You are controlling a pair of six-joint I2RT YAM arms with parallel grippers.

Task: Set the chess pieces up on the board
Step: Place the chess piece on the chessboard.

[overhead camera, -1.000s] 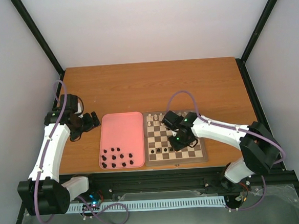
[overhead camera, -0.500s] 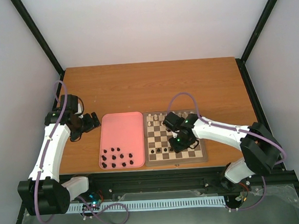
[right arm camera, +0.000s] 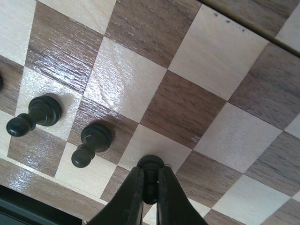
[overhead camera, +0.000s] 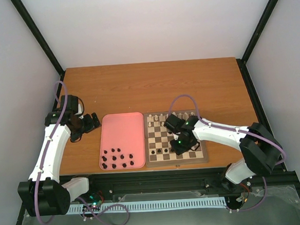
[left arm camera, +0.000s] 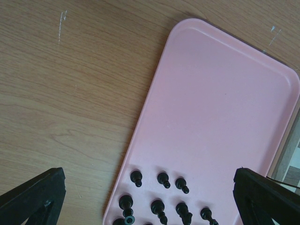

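Chess pieces (overhead camera: 117,158) of the dark set are grouped at the near end of the pink tray (overhead camera: 123,130), just left of the board (overhead camera: 158,137). Pale ones are lined along the board's far edge. One dark pawn (right arm camera: 150,164) is pinched in the closed right claw (right arm camera: 150,177) near the board's edge, beside two other dark pawns (right arm camera: 89,143). The left claw (left arm camera: 147,178) is spread wide and empty above the tray's edge and the tabletop (left arm camera: 70,93).

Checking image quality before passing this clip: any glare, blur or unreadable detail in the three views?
Right wrist: sharp; glare streaks the board at left; the dark piece in the right gripper is clear. Left wrist: even light, tray crisp. Top: pieces on the tray too small to tell apart.
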